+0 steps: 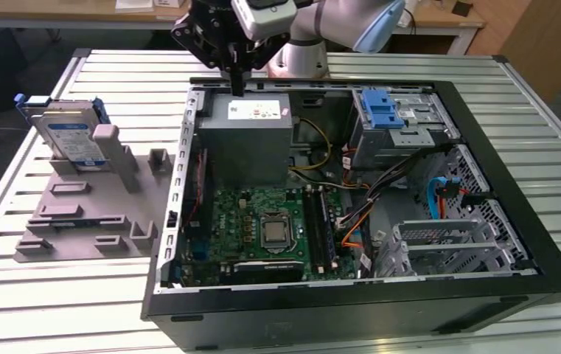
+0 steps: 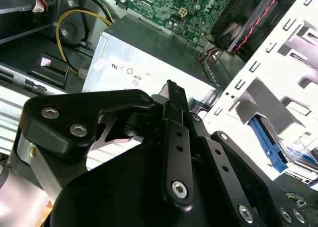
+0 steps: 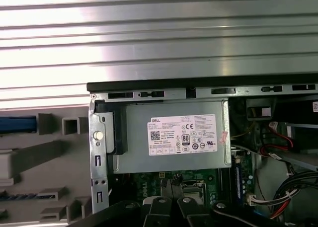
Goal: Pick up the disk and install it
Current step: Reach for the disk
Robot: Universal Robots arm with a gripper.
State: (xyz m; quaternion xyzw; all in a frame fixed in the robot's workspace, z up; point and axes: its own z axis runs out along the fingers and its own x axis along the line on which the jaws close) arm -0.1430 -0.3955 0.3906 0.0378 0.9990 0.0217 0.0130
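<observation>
We see a black computer case lying open on the ribbed metal tabletop. Nearest to us inside it is the green circuit board. On the exterior view's left, next to the case, sits a grey holder. The disk stands upright in its far end, close to that edge of the tabletop and well apart from the hand. Farther back in the case are the grey power box and a silver cage with a blue latch. The hand hangs just above the power box, by the case's far wall. Its fingers are pressed together and hold nothing.
</observation>
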